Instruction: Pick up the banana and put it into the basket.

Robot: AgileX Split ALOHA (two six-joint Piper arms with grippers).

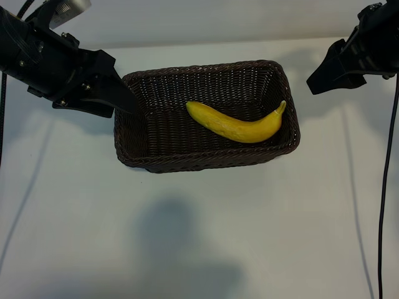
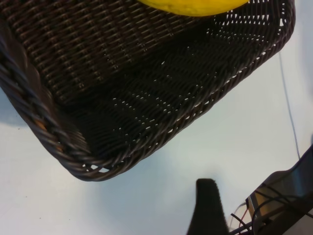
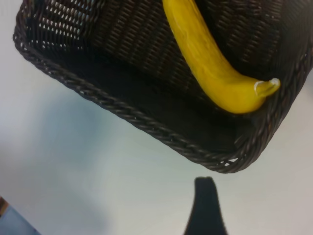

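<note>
Banana (image 1: 240, 124) lies in the basket (image 1: 134, 146); both open, empty claws, left (image 1: 121, 96) and right (image 1: 324, 78), should back away without nudging the rim.

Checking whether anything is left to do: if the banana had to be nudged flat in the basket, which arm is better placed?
Right, probably. The banana lies in the basket's right half, stem end by the right wall, nearer the right claw. The left claw sits at the far left rim. Both hold nothing.
</note>
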